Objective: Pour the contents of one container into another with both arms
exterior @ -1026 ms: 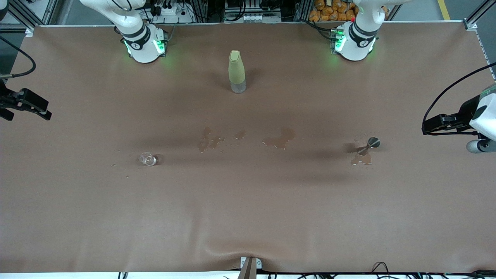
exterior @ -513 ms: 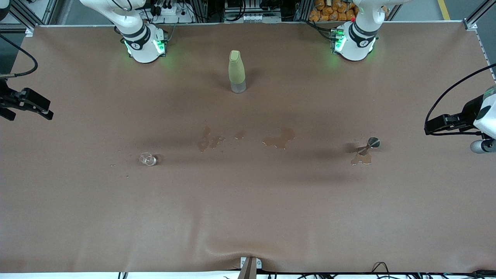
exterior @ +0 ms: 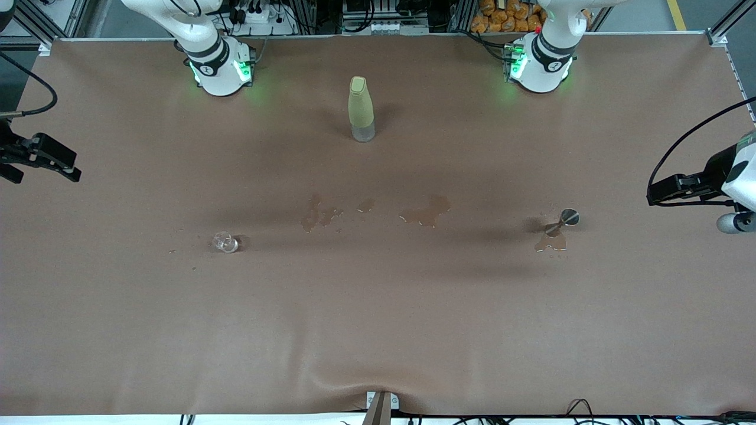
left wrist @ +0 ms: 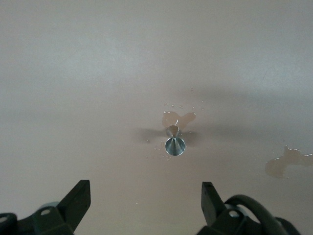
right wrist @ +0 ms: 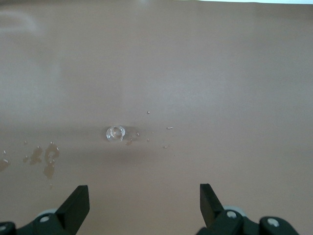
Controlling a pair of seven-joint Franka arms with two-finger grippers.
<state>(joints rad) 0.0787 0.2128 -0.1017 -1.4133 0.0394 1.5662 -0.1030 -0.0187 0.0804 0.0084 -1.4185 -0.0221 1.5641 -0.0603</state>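
Note:
The tiny clear glass cup sits on the brown cloth toward the right arm's end, with a few droplets round it. The small shiny metal jigger is toward the left arm's end, touching a wet puddle. My right gripper hangs open and empty over its end of the table, well away from the cup. My left gripper hangs open and empty over its own end, clear of the jigger.
A tall pale yellow-green bottle stands upright mid-table, nearer the arms' bases. Wet stains mark the cloth between cup and jigger. The cloth bulges in a fold at the table's front edge.
My left gripper edged slightly outward and my right slightly inward a second ago, then both held still. Cup, jigger and bottle have not moved.

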